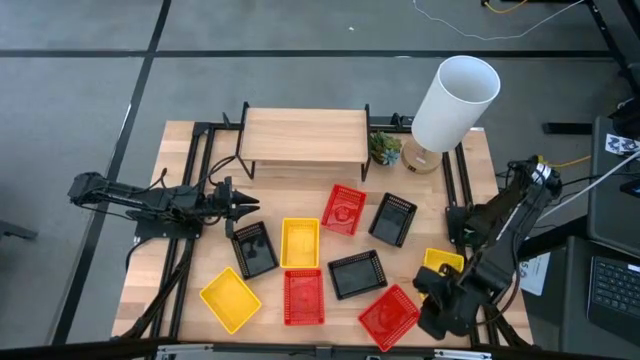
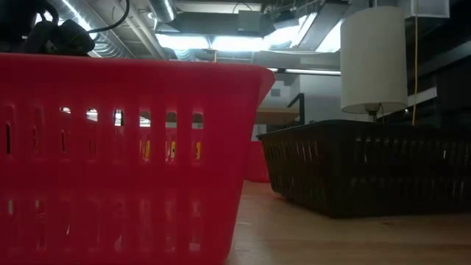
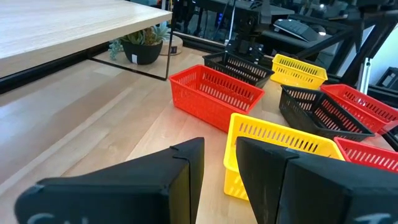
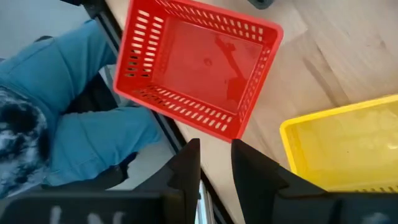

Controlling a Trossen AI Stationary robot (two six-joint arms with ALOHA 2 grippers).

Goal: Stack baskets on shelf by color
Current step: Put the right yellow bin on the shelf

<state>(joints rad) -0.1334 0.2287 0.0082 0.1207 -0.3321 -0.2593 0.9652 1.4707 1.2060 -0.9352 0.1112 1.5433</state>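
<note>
Nine baskets lie scattered on the tabletop in front of the shelf (image 1: 304, 135), whose top is bare. They are three black (image 1: 253, 248) (image 1: 392, 218) (image 1: 357, 273), three red (image 1: 343, 209) (image 1: 303, 296) (image 1: 390, 315) and three yellow (image 1: 299, 242) (image 1: 229, 298) (image 1: 440, 262). My left gripper (image 1: 245, 207) hovers part open at the table's left, just above the left black basket, pointing right. My right gripper (image 1: 432, 292) hangs part open at the near right, between the near-right red basket (image 4: 196, 68) and a yellow one (image 4: 348, 146). Each basket rests flat on its bottom.
A white-shaded lamp (image 1: 452, 105) and a small potted plant (image 1: 384, 148) stand at the shelf's right end. A person in blue trousers (image 4: 74, 124) is just beyond the table's near edge. The low view is filled by a red basket (image 2: 125, 162) and a black one (image 2: 368, 165).
</note>
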